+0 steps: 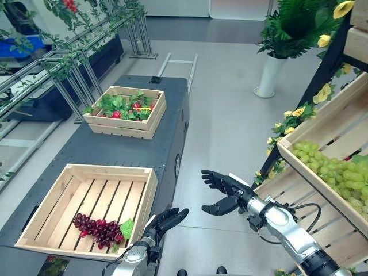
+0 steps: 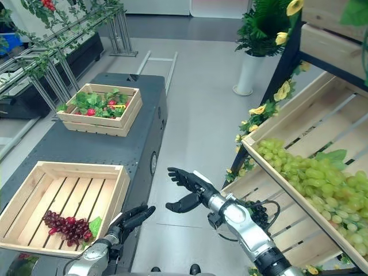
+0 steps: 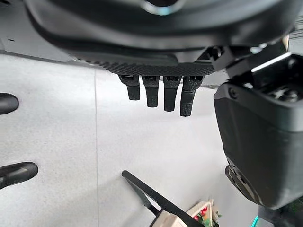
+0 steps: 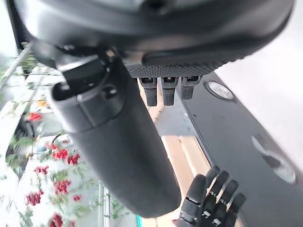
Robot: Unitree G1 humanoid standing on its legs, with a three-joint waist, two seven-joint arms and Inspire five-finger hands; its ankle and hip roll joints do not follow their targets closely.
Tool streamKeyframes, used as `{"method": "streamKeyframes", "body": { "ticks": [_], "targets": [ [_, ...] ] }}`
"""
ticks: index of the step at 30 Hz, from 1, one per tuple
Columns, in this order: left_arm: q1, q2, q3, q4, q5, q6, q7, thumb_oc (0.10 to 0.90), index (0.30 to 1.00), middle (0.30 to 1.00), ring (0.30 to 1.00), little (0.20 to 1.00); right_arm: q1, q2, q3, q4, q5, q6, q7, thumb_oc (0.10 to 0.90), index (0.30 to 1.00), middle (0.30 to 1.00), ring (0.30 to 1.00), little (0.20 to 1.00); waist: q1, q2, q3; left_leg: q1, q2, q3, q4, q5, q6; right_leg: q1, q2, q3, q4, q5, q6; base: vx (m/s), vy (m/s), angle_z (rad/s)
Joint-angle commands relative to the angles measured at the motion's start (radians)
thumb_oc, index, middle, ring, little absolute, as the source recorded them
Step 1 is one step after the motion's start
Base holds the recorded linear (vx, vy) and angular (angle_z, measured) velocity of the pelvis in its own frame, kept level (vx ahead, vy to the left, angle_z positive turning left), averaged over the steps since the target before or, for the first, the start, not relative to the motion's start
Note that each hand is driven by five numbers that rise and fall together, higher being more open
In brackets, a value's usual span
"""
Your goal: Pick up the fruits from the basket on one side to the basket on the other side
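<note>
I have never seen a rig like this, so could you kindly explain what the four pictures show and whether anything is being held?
This is a humanoid robot with two arms, each ending in a dark robot hand. Two pictures come from a stereo camera on its head, looking down; the other two come from cameras on its wrists, looking along each hand.

On the dark cart sit two wooden crates: the near crate holds a bunch of dark red grapes, the far crate holds leaves and small red fruit. A slanted wooden shelf on the robot's right carries green grapes.

The left robot hand hangs beside the cart and the right robot hand hovers over the floor. Both are open and hold nothing.
</note>
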Motion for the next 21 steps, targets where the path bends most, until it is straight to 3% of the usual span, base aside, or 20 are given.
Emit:
{"method": "streamKeyframes", "body": {
  "ticks": [1, 7, 15, 16, 18, 21],
  "targets": [
    [-0.110, 0.029, 0.006, -0.075, 0.018, -0.082, 0.016, 0.800, 0.900, 0.900, 0.900, 0.900, -0.036, 0.050, 0.020, -0.043, 0.101, -0.117, -0.024, 0.800, 0.900, 0.900, 0.900, 0.900, 0.017, -0.006, 0.014, 0.012, -0.054, -0.029, 0.009, -0.097, 0.005, 0.038, 0.002, -0.048, 0.023, -0.070, 0.002, -0.02, -0.014, 0.23],
    [-0.122, 0.058, 0.012, -0.130, 0.006, -0.145, 0.071, 0.800, 0.900, 0.900, 0.900, 0.900, -0.013, 0.073, 0.008, 0.015, 0.176, -0.153, -0.029, 0.800, 0.900, 0.900, 0.900, 0.900, 0.034, 0.009, 0.031, 0.006, -0.063, -0.069, 0.009, -0.086, 0.003, 0.046, -0.006, -0.077, 0.023, -0.074, -0.006, -0.01, -0.018, 0.19],
    [-0.108, 0.093, 0.139, -0.215, 0.054, -0.354, 0.116, 0.800, 0.900, 0.900, 0.900, 0.900, 0.031, 0.115, -0.039, 0.078, 0.240, -0.195, -0.035, 0.800, 0.900, 0.900, 0.900, 0.900, 0.050, 0.014, 0.022, -0.004, -0.069, -0.099, 0.009, -0.077, -0.005, 0.055, -0.016, -0.091, 0.006, -0.070, -0.010, 0.02, -0.020, 0.18],
    [-0.118, 0.132, 0.196, -0.232, 0.126, -0.417, 0.135, 0.800, 0.900, 0.900, 0.900, 0.900, 0.041, 0.126, -0.044, 0.107, 0.242, -0.196, -0.027, 0.800, 0.900, 0.900, 0.900, 0.900, 0.054, 0.015, 0.017, -0.007, -0.070, -0.103, 0.009, -0.074, -0.008, 0.056, -0.020, -0.096, 0.006, -0.072, -0.011, 0.03, -0.019, 0.08],
    [-0.126, 0.160, 0.223, -0.235, 0.189, -0.431, 0.162, 0.800, 0.900, 0.900, 0.900, 0.900, 0.045, 0.127, -0.043, 0.117, 0.246, -0.193, -0.024, 0.800, 0.900, 0.900, 0.900, 0.900, 0.055, 0.016, 0.016, -0.009, -0.071, -0.105, 0.009, -0.073, -0.010, 0.056, -0.021, -0.098, 0.006, -0.073, -0.011, 0.04, -0.003, 0.08],
    [-0.157, 0.252, 0.274, -0.202, 0.377, -0.459, 0.310, 0.800, 0.900, 0.900, 0.900, 0.900, 0.058, 0.117, -0.033, 0.120, 0.253, -0.179, -0.018, 0.800, 0.900, 0.900, 0.900, 0.900, 0.052, 0.024, 0.013, -0.013, -0.074, -0.108, 0.009, -0.069, -0.014, 0.054, -0.025, -0.100, 0.006, -0.074, -0.009, 0.04, 0.048, 0.11]
  ]
}}
